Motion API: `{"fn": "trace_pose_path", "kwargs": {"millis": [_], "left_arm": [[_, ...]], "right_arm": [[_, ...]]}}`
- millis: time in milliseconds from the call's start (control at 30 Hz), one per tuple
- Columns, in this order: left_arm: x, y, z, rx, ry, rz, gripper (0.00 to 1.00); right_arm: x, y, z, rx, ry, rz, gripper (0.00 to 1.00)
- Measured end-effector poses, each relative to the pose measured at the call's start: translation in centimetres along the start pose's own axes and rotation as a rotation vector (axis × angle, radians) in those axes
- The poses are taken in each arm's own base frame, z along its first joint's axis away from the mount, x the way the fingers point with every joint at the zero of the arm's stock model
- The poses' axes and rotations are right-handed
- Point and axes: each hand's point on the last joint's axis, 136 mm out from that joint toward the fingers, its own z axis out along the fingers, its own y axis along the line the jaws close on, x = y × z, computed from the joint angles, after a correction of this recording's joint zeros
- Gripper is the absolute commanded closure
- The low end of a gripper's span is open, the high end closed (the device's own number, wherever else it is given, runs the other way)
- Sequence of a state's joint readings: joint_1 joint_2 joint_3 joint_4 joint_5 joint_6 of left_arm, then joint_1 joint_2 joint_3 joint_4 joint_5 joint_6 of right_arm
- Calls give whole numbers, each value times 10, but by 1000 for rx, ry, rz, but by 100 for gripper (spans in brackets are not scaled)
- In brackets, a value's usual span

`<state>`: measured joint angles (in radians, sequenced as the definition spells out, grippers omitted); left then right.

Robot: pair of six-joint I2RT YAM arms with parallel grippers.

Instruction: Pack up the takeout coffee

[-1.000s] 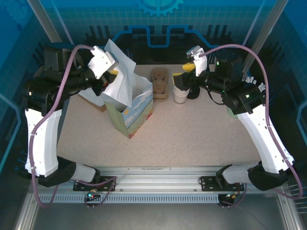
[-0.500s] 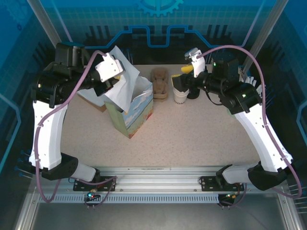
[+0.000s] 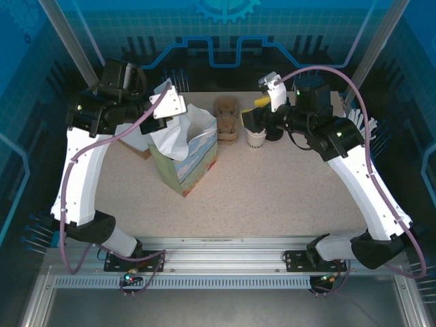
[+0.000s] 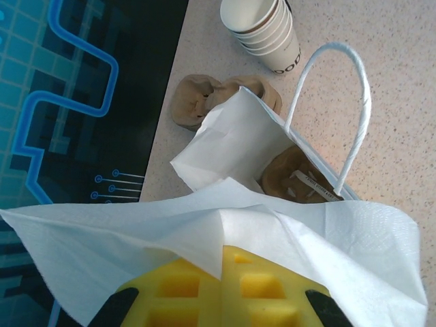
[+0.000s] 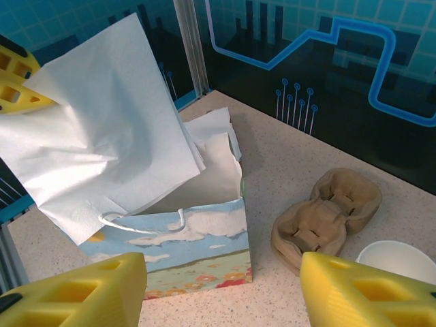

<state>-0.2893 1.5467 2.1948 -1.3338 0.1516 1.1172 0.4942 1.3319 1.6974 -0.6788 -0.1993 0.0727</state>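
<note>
My left gripper (image 4: 221, 279) is shut on a sheet of white tissue paper (image 4: 204, 231), which it holds over the open mouth of the sky-and-flower gift bag (image 3: 187, 163). From above, the left gripper (image 3: 162, 117) sits at the bag's back left. A brown moulded piece (image 4: 300, 178) lies inside the bag. My right gripper (image 3: 254, 116) hovers open over the stack of white cups (image 3: 257, 138), with nothing between its fingers (image 5: 75, 289). The takeout coffee is mostly hidden under my right wrist. A dark shape (image 3: 274, 133) shows just right of the cups.
A brown pulp cup carrier (image 3: 227, 119) lies on the table between the bag and the cups, also seen at carrier (image 5: 327, 218). The bag's white rope handle (image 4: 340, 102) hangs down its outside. The speckled tabletop (image 3: 286, 197) stretches in front of the bag.
My left arm has swung right and down, carrying the tissue paper over the bag's mouth. My right gripper has edged slightly left and stays open.
</note>
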Motion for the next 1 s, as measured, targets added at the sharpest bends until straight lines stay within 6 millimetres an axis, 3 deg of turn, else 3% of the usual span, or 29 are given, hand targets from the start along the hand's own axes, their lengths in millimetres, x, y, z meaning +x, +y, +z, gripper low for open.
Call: {"fn": "trace_pose_path", "kwargs": {"millis": [300,700,1000], "left_arm": [[-2,8,25,10,6,116,100],[-27,35,25,-125,-69,268,100],[-3,31,40,-128,34,347,100]], "right_arm": [[10,-2,6,1,24,15,37],[15,-4,12,1,36,26,37],[19,-5,16,-1,44,32,37]]}}
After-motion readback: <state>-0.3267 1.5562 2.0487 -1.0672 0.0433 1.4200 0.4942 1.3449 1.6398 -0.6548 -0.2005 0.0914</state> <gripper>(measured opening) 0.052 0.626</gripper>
